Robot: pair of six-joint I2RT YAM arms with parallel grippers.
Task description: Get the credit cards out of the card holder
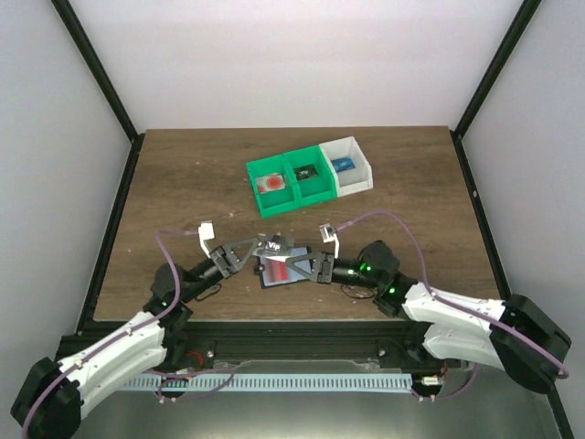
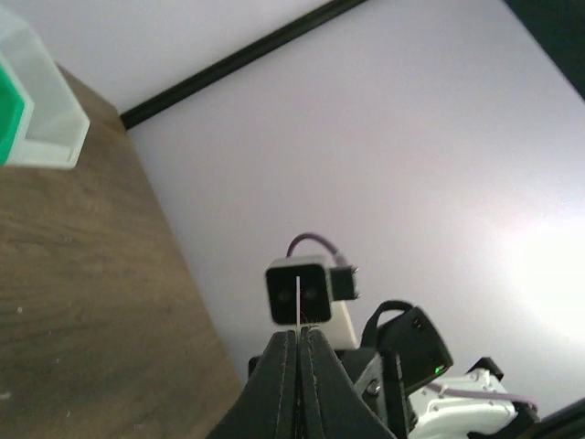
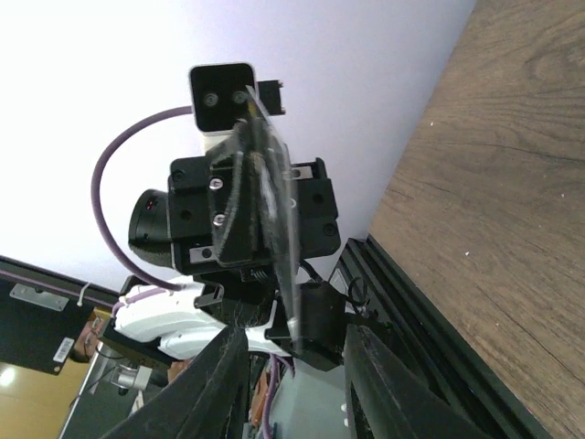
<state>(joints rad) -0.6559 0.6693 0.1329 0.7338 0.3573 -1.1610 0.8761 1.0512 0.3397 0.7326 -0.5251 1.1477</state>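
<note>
The card holder (image 1: 271, 277), dark with a red card (image 1: 273, 267) showing on it, lies on the table at the near middle. My left gripper (image 1: 259, 249) is shut on a dark card marked VIP (image 1: 275, 244) and holds it just above the holder. In the left wrist view the card (image 2: 299, 297) shows edge-on, sticking out of the closed fingertips of the gripper (image 2: 299, 331). My right gripper (image 1: 289, 266) faces it from the right, open and empty. In the right wrist view the card (image 3: 274, 219) stands edge-on ahead of that gripper (image 3: 294, 334).
A row of bins stands behind: two green (image 1: 283, 183) and one white (image 1: 355, 165), each with a small item inside. A bin corner (image 2: 37, 101) shows in the left wrist view. The table's near edge and black frame rail (image 3: 430, 302) lie close below the grippers.
</note>
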